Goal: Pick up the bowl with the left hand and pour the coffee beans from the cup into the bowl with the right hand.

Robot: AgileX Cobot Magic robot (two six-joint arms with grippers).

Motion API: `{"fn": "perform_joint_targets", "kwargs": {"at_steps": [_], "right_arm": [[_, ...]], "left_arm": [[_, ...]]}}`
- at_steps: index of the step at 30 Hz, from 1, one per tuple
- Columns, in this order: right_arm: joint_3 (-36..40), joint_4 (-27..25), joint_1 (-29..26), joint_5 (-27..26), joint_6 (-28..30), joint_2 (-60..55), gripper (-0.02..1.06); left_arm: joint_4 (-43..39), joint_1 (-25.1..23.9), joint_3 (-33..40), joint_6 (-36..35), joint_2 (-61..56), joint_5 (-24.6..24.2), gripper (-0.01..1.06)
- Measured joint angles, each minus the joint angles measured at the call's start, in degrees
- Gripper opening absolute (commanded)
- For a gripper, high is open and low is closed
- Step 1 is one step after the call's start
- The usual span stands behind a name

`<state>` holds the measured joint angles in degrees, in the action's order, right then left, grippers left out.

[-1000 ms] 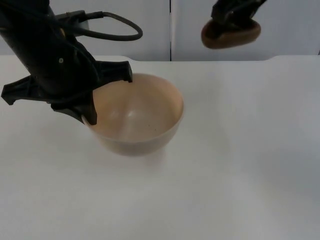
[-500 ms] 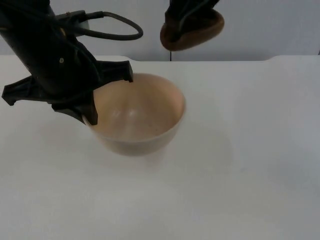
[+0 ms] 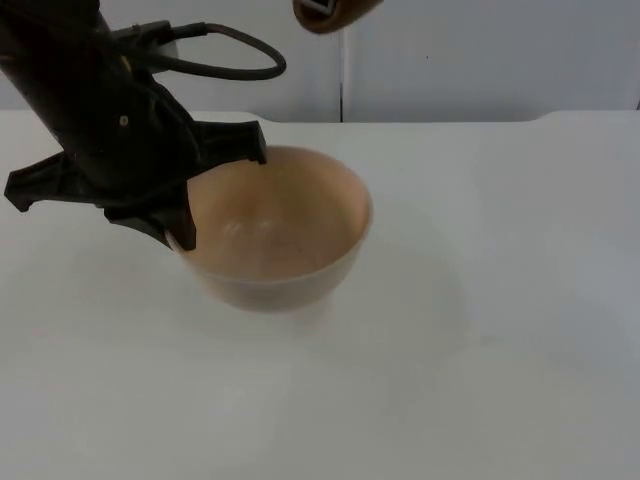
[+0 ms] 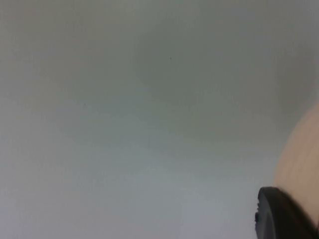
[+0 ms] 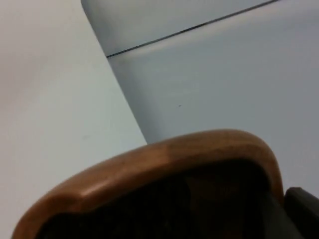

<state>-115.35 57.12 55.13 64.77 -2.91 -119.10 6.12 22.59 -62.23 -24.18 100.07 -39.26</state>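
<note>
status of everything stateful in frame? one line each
bowl: upright, no beans in it, gripped at its rim.
cup: brown, held up in front of the partition wall, beyond the bowl; contents not discernible.
left gripper: shut on the bowl's rim.
right gripper: holding the cup, a fingertip against its rim.

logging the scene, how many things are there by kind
bowl: 1, beige, held at its rim by the left end effector
cup: 1, brown, carried by the right end effector above the bowl's far side
total: 2
</note>
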Motion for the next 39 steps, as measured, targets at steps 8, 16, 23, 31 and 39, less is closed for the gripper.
{"fn": "perform_joint_targets", "kwargs": {"at_steps": [8,16,23,31,39], "right_arm": [[0.0,4.4,1.7,-0.2,-0.1,0.0,0.0],[0.0,6.8,2.7,-0.3,0.6,0.0,0.0],[0.7,10.9,3.2,-0.2,0.9,0.0,0.0],[5.1,14.7,4.8,-0.1,-1.2,0.1,0.0],[5.2,19.3,6.2,-0.2,-1.7,0.1,0.0]], "left_arm": [[0.1,0.0,0.0,0.0,0.0,0.1,0.0],[0.5,0.0,0.0,0.0,0.0,0.5,0.0],[0.5,0.0,0.0,0.0,0.0,0.5,0.0],[0.5,0.0,0.0,0.0,0.0,0.5,0.0],[0.6,0.0,0.0,0.0,0.0,0.5,0.0]]}}
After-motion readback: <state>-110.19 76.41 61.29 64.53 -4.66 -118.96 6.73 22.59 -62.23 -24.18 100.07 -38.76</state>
